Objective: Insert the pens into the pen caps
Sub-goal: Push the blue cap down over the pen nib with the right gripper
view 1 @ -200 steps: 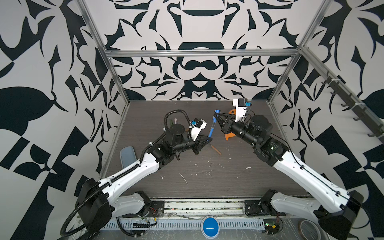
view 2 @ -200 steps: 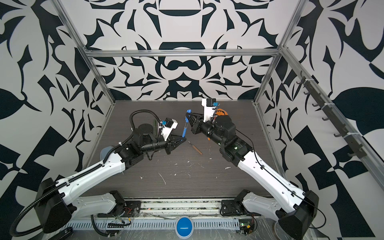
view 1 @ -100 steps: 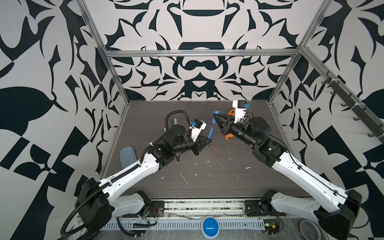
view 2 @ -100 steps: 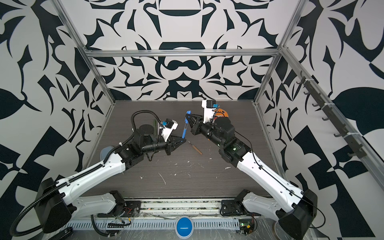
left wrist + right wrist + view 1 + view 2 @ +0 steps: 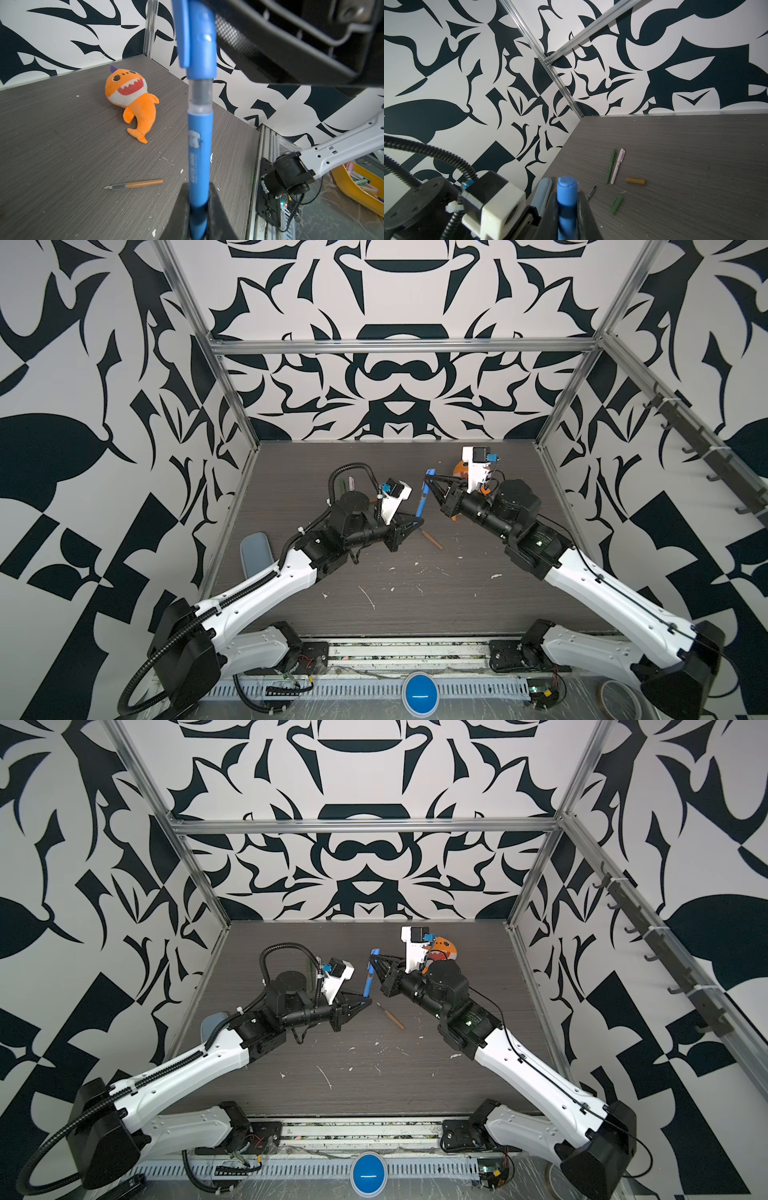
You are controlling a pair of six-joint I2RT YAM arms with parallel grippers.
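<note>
Centre: left gripper (image 5: 417, 524) and right gripper (image 5: 429, 479) meet tip to tip above mid-table; blue pen (image 5: 421, 506) and blue cap (image 5: 199, 41) bridge them, closing that gap.
Below: orange pen (image 5: 432, 539) lies on the table (image 5: 415, 614), near the left gripper's tip.
Front: open between left arm and right arm, only white scraps (image 5: 368, 597).
Back right: shark plush (image 5: 444, 948) behind the right arm.
Back left: green pen (image 5: 611, 166), pink pen (image 5: 617, 166), mustard cap (image 5: 635, 181), green cap (image 5: 616, 204) and 1 bare pen (image 5: 591, 192) behind the left arm.
Left edge: grey pouch (image 5: 255, 553) by the wall.

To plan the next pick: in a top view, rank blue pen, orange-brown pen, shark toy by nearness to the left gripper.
1. blue pen, in the left gripper
2. orange-brown pen, on the table just right
3. shark toy, back right
</note>
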